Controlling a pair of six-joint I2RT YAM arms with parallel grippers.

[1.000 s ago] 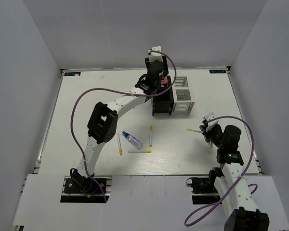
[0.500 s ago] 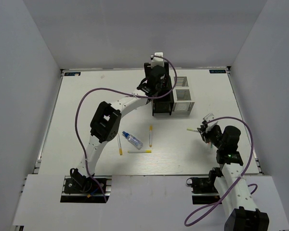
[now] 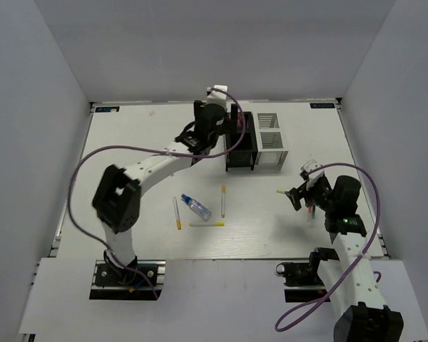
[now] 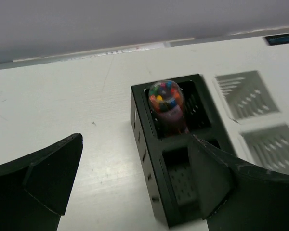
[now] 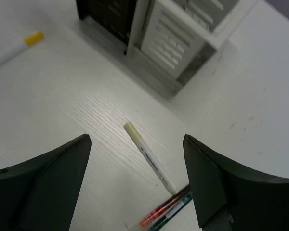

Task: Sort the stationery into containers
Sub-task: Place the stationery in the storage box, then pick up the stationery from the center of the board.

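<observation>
Jaws of the left gripper [image 4: 135,161] stand wide apart and hold nothing, hovering by the black organizer [image 4: 145,159] near the far edge of the desk [image 3: 128,157]. The pink-red tube [image 4: 166,98] stands upright in that organizer's far compartment, and the white organizer [image 3: 271,139] sits against its right side. Toward the right edge, the right gripper [image 5: 136,142] is likewise spread and empty above a white pen [image 5: 147,154] and the red and green pens [image 5: 166,214] just beside it, while a blue-capped bottle [image 3: 196,206] and three more yellow-ended pens [image 3: 223,201] lie near the desk's middle.
</observation>
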